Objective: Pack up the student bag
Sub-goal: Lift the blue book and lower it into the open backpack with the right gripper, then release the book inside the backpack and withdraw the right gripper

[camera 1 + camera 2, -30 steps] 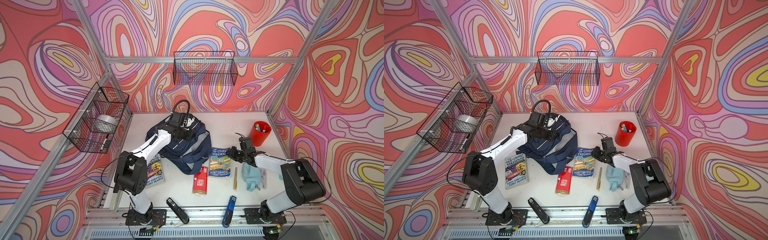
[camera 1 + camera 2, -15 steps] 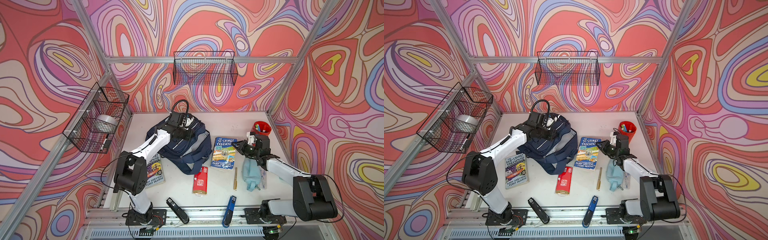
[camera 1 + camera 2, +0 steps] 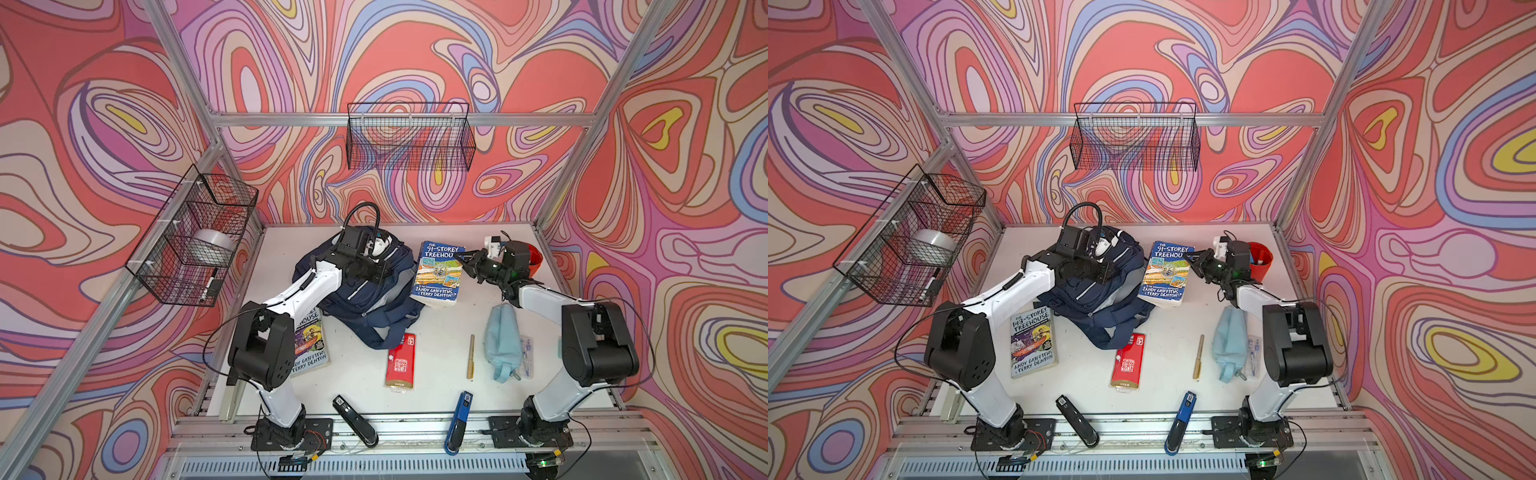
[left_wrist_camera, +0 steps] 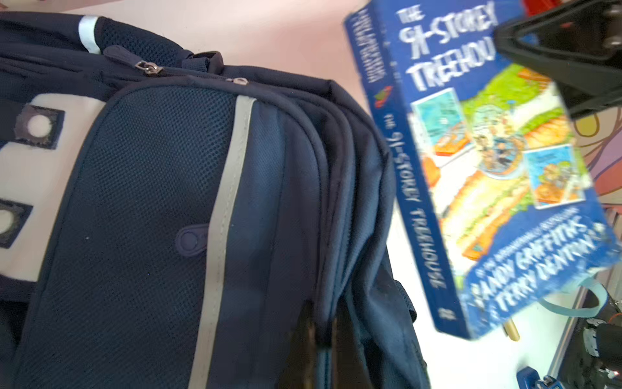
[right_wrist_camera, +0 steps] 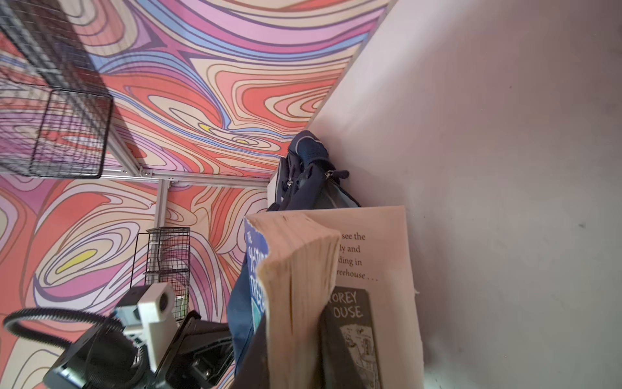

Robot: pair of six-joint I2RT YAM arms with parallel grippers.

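My right pincer [image 3: 463, 259], pinching the Treehouse book [image 3: 436, 270], has raised it off the desk [image 3: 440, 332]. The student bag [image 3: 365, 291] lies just beyond its tips, and my left pincer [image 3: 382, 272], pressed together, apparently grips its fabric. Insertion comes next.

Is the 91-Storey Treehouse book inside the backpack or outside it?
Outside. The 91-Storey Treehouse book is tilted beside the student bag, one edge pinched by the right gripper.
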